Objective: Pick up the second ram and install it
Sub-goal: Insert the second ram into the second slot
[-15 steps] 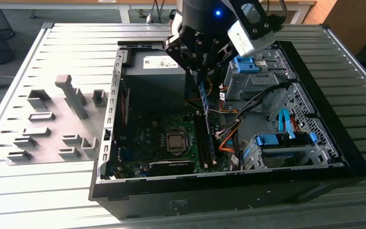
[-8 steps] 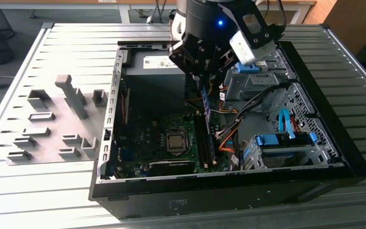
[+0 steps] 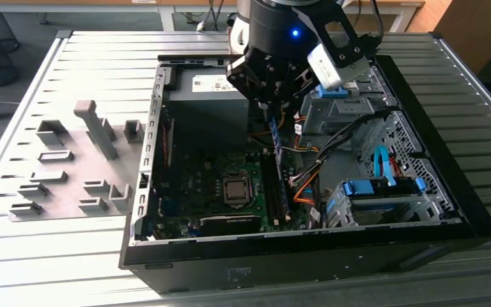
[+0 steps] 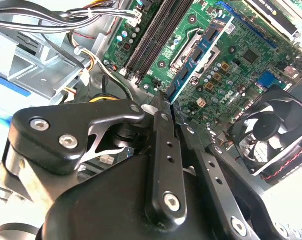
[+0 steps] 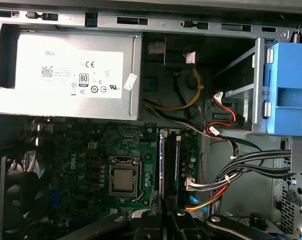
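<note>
My gripper [image 3: 271, 114] hangs inside the open computer case [image 3: 450, 192], shut on the second ram [image 3: 275, 142]. The ram is a slim blue-green stick that hangs below the fingers, just above the motherboard's long black memory slots [image 3: 276, 188]. In the second wrist view the ram [image 4: 201, 57] runs out from between the closed fingers [image 4: 163, 135], beside the slots [image 4: 156, 30]. In the first wrist view the gripper [image 5: 166, 215] sits over the near end of the slots [image 5: 170, 160]; the ram itself cannot be made out there.
Orange and black cables [image 3: 314, 176] lie close beside the slots. Blue drive cages [image 3: 382, 188] stand at the exterior view's right. The CPU socket [image 5: 123, 180] is on the board, and the power supply [image 5: 66, 75] and a fan [image 4: 271, 130] are beside it. Gray holder blocks [image 3: 96, 131] stand on a plate outside the case.
</note>
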Robot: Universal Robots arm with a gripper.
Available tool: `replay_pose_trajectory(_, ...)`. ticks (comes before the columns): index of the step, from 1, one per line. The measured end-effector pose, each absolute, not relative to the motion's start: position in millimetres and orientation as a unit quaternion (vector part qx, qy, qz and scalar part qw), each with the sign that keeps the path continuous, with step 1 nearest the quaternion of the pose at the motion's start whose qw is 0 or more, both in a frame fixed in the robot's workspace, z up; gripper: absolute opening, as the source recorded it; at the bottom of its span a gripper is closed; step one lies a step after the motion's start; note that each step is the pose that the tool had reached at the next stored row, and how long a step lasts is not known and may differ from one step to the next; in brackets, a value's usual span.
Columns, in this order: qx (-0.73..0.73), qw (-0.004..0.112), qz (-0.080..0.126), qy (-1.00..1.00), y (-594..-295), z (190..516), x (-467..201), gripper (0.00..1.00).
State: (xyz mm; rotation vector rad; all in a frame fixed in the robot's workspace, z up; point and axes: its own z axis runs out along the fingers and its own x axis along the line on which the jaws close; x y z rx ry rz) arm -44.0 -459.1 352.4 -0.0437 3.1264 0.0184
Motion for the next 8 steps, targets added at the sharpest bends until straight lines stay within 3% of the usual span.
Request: replay_pose_trajectory(8,-0.014,0.008,0.006,1.000,-459.1,350.7,-44.0,0.14)
